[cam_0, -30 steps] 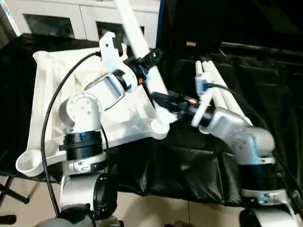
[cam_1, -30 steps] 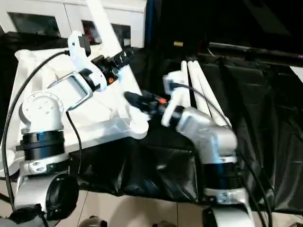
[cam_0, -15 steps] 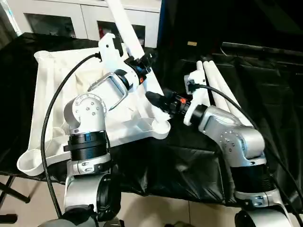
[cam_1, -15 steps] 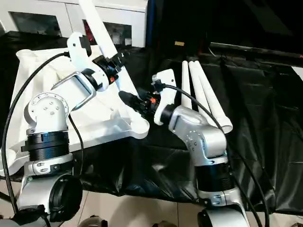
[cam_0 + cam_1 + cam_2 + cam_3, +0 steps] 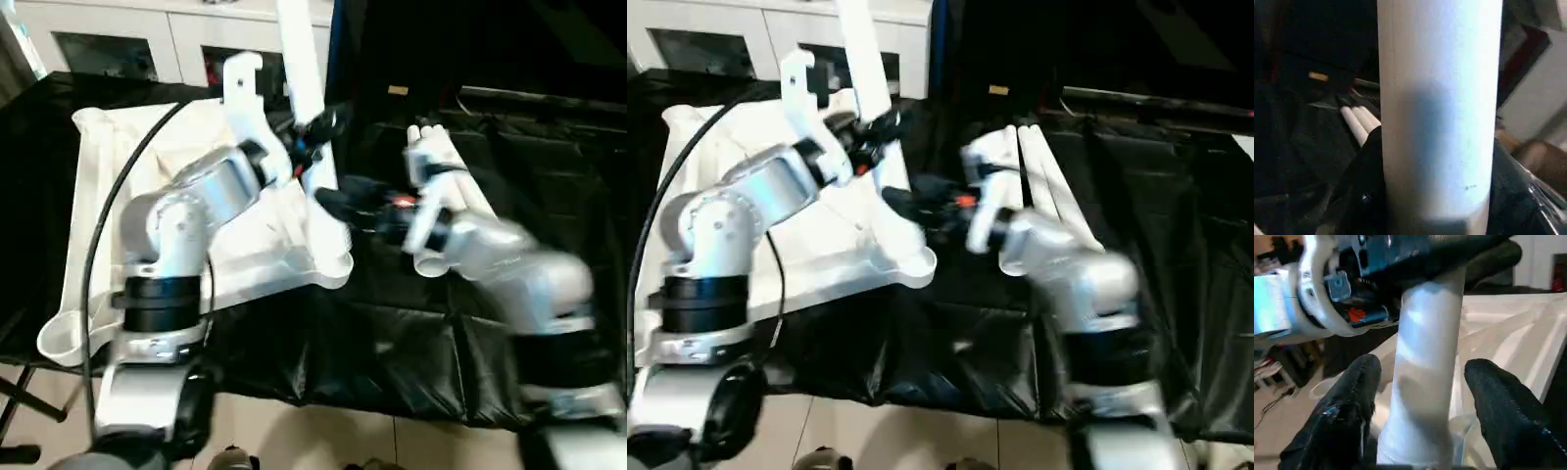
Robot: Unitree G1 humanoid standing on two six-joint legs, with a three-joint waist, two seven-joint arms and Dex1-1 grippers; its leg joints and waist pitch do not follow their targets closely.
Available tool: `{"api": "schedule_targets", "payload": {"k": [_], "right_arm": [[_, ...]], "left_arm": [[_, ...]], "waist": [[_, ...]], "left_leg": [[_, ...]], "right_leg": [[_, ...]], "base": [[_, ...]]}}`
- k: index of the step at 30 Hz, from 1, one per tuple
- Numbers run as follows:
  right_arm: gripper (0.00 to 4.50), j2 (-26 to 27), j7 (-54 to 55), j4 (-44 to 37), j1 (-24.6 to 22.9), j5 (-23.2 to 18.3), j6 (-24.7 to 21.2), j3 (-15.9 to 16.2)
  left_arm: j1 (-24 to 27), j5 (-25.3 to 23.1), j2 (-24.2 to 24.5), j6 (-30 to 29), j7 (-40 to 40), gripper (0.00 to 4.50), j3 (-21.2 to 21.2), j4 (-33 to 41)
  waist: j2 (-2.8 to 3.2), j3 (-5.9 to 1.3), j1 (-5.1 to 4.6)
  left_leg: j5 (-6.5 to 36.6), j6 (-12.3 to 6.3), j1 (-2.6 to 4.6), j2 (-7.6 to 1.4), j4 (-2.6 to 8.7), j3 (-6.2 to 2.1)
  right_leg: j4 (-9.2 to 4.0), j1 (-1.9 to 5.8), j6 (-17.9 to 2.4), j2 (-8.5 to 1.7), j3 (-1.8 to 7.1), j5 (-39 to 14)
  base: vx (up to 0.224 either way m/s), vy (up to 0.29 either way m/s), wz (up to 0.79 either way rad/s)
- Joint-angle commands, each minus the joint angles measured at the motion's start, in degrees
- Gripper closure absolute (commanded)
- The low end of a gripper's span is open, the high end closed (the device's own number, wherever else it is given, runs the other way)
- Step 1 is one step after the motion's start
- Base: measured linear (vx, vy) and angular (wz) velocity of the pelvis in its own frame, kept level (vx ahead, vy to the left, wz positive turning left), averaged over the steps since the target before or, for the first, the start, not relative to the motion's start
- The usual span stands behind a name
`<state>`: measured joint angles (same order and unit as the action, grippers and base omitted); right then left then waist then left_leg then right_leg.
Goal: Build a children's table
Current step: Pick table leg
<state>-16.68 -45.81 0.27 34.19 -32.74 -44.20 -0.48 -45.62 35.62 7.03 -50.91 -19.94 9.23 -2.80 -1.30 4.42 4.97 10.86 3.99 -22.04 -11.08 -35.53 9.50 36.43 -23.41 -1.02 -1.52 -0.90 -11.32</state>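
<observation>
A black-covered table (image 5: 392, 333) carries the parts. The white top (image 5: 108, 186) lies on its left part, one corner socket past the near edge. Loose white legs (image 5: 1048, 176) lie together to the right.

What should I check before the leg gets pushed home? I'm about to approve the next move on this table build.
1. Left gripper clamped on the leg: ok.
2. Right gripper jaws straddle the leg lower down, gaps either side: not gripping, not ok.
3. Leg foot at the right corner socket of the tabletop: ok.
4. Leg fully seated: cannot tell.
5. Spare legs lie apart on the black cover: ok.
</observation>
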Motion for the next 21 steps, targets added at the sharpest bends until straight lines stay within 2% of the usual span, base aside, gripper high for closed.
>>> {"api": "schedule_targets", "payload": {"k": [1,3,4,7,9,10,12,13,15,20,21], "right_arm": [[1.04,-1.2,-2.3,0.9,1.8,0.2,-0.7,0.5],[0.96,-2.2,-4.3,2.0,2.4,0.3,-1.0,1.5],[0.69,-2.9,-6.0,2.6,2.8,-0.7,-2.3,2.0],[0.64,-3.8,-9.5,4.1,3.7,-2.5,-4.4,2.7],[0.64,-4.1,-10.4,4.4,3.9,-2.9,-4.9,3.1],[0.64,-4.6,-11.8,4.8,4.3,-3.2,-5.6,4.0],[0.64,-5.0,-12.8,5.4,4.8,-3.3,-6.2,4.8],[0.64,-5.3,-14.1,6.1,5.3,-3.3,-6.8,5.8],[0.64,-5.4,-15.0,6.7,5.7,-3.1,-6.9,6.3],[0.64,-5.6,-16.9,8.4,6.7,-2.6,-6.9,7.0],[0.81,-5.9,-17.5,8.6,6.7,-2.3,-6.9,7.6]], "left_arm": [[-0.2,1.9,0.5,-1.4,-3.2,2.61,-1.6,2.5],[-0.1,3.1,0.7,-2.3,-4.5,2.61,-2.0,3.1],[0.0,3.7,1.1,-2.9,-5.8,2.61,-2.7,3.6],[-0.1,5.5,1.0,-4.0,-7.5,2.61,-3.4,4.5],[-0.1,5.7,1.0,-4.1,-7.8,2.61,-3.6,4.6],[-0.2,6.0,1.0,-4.3,-8.5,2.61,-3.9,4.8],[-0.2,6.0,1.3,-4.4,-9.4,2.61,-4.5,5.1],[-0.1,6.3,1.7,-4.6,-10.7,2.61,-5.1,5.4],[0.0,6.3,2.0,-4.8,-11.4,2.61,-5.5,5.7],[0.4,7.4,3.0,-6.2,-13.2,2.61,-6.4,6.7],[0.5,7.6,3.2,-6.4,-13.5,2.61,-6.6,6.8]], "waist": [[-0.08,-4.84,0.04],[-0.15,-4.88,-0.06],[-0.16,-4.78,-0.01],[-0.48,-4.85,0.03],[-0.41,-4.8,0.08],[-0.65,-4.83,0.09],[-0.61,-4.84,0.17],[-0.82,-4.77,0.13],[-0.72,-4.75,0.15],[-0.89,-4.89,0.23],[-0.88,-4.91,0.24]], "left_leg": [[2.6,0.14,0.83,-1.4,3.68,-0.21],[2.5,0.03,0.83,-1.36,3.56,-0.14],[2.6,-0.3,0.77,-1.39,3.58,-0.09],[2.3,-0.76,0.79,-1.42,3.54,-0.04],[2.4,-0.9,0.78,-1.42,3.48,0.0],[2.2,-1.05,0.79,-1.37,3.48,0.0],[2.1,-1.11,0.77,-1.4,3.47,-0.05],[2.3,-1.15,0.77,-1.45,3.49,-0.02],[2.5,-1.07,0.76,-1.46,3.5,-0.02],[1.4,-1.04,0.73,-1.44,3.42,0.0],[1.4,-1.07,0.75,-1.44,3.41,-0.01]], "right_leg": [[-3.76,3.85,-11.3,-4.91,2.25,-1.4],[-3.68,3.81,-11.9,-4.89,2.2,-1.5],[-3.78,3.79,-12.2,-4.92,2.25,-1.9],[-3.73,3.84,-12.3,-4.91,2.23,-1.7],[-3.84,3.78,-12.4,-4.91,2.24,-2.3],[-3.87,3.87,-12.4,-4.86,2.18,-2.4],[-3.82,3.83,-12.1,-4.91,2.15,-3.0],[-3.86,3.76,-11.9,-4.93,2.16,-3.8],[-3.94,3.73,-11.7,-5.0,2.16,-4.7],[-3.67,3.73,-11.9,-4.96,2.12,-3.1],[-3.65,3.74,-12.0,-4.95,2.1,-3.1]], "base": [[0.0,0.0,0.0],[0.0,0.0,0.0],[0.0,0.0,0.0],[0.0,0.0,0.0],[0.0,0.0,0.0],[0.0,0.0,0.0],[0.0,0.0,0.0],[0.0,0.0,0.0],[0.0,0.0,0.0],[0.0,0.0,0.0],[0.0,0.0,0.0]]}}
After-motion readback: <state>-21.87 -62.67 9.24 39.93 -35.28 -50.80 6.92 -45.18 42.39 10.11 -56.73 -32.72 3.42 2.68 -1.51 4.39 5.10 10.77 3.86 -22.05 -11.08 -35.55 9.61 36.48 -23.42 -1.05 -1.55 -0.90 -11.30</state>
